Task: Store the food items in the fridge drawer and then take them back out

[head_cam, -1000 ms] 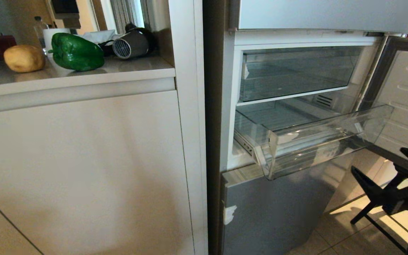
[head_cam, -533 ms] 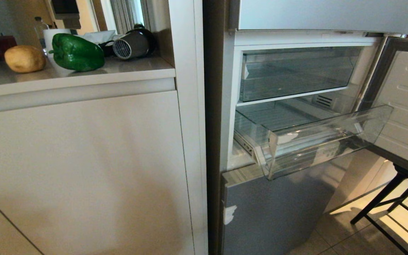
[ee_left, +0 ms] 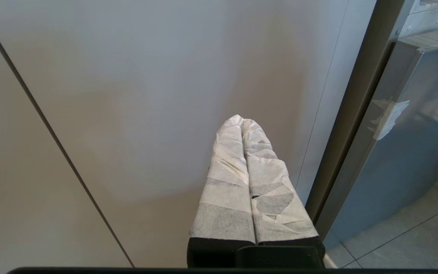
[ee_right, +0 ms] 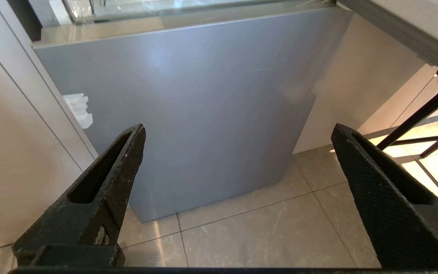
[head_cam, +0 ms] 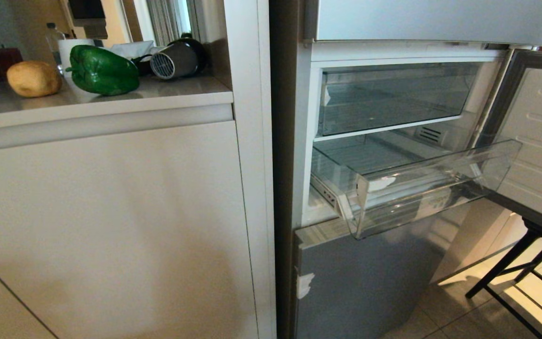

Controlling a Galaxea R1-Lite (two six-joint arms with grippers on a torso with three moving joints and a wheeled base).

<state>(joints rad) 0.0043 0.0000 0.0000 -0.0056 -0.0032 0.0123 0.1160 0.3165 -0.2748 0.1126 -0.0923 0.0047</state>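
- Kitchen cabinetry fills the left of the head view, with a silver-grey fridge (head_cam: 370,278) standing open on the right.
- Drawer (head_cam: 421,188): pulled out from the fridge, clear-fronted, and nothing shows inside it.
- Pepper (head_cam: 103,70) and potato (head_cam: 34,78) lie near each other on the table (head_cam: 125,101) at upper left, well apart from the drawer; a dark hair dryer (head_cam: 174,59) lies just beyond the pepper.
- Step in hand, as I judge it: the drawer is ready and neither food item is gripped, so either storing has not begun or the items are already back out; I cannot tell which.
- If storing is ahead, the next move calls for an arm to rise to table height and close around one item, most likely the pepper, which lies nearer the fridge.
- Right pincer (ee_right: 238,198): fingers spread wide, pinching nothing, low before the fridge's lower door and floor tiles.
- Left pincer (ee_left: 250,182): taped fingers pressed together, empty, facing the cabinet front.
- Hidden: neither arm appears in the head view; the drawer's floor is hard to read through glare, and the table's left end is cut off.
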